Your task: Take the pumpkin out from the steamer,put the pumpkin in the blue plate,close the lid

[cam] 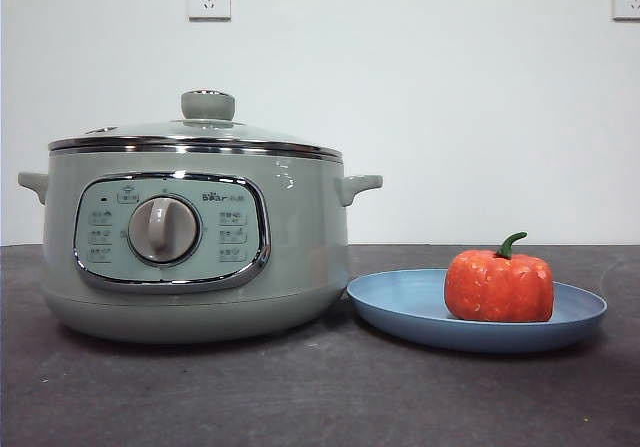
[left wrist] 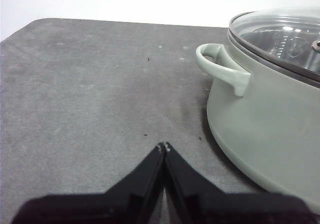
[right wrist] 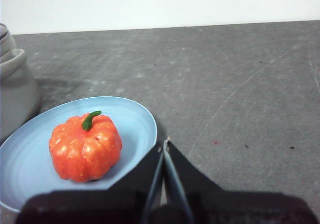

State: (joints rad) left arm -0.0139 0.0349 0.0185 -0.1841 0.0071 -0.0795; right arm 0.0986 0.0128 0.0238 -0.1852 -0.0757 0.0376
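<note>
Front view shows the steamer (cam: pixel 195 247) with the lid (cam: pixel 195 137) seated flat on its chrome rim, and the pumpkin (cam: pixel 499 285) resting upright on the blue plate (cam: pixel 400 307) just beside the steamer's right side. Judged from this, all three parts of the task look done, so the sensible step is simply to keep both arms clear and disturb nothing. The left gripper (left wrist: pixel 164 147) hangs near the steamer's side handle, jaws pressed together and empty. The right gripper (right wrist: pixel 165 143), on the plate's far side from the steamer, is likewise closed on nothing. The pumpkin is glossy, ribbed and blocky with a curved green stem; the plate is matte and shallow; the lid is domed glass with a sage knob.
</note>
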